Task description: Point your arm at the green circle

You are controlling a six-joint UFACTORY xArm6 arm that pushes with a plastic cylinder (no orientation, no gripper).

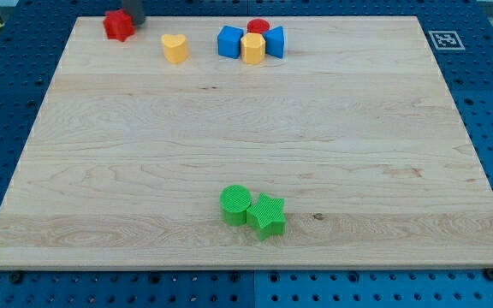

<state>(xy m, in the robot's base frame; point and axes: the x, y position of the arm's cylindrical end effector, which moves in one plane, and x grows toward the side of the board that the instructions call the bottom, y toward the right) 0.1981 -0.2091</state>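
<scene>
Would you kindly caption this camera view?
My tip beside the red block, far from the green circle touching the green star.

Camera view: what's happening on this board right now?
A rod arm is working a wooden board of coloured blocks. My tip sits at the view's top left, right beside the red block, far from the green circle. That circle lies near the view's bottom, touching the green star. A yellow heart and a cluster of blue, yellow and red blocks lie along the top. Nothing is pointed at the circle yet.
</scene>
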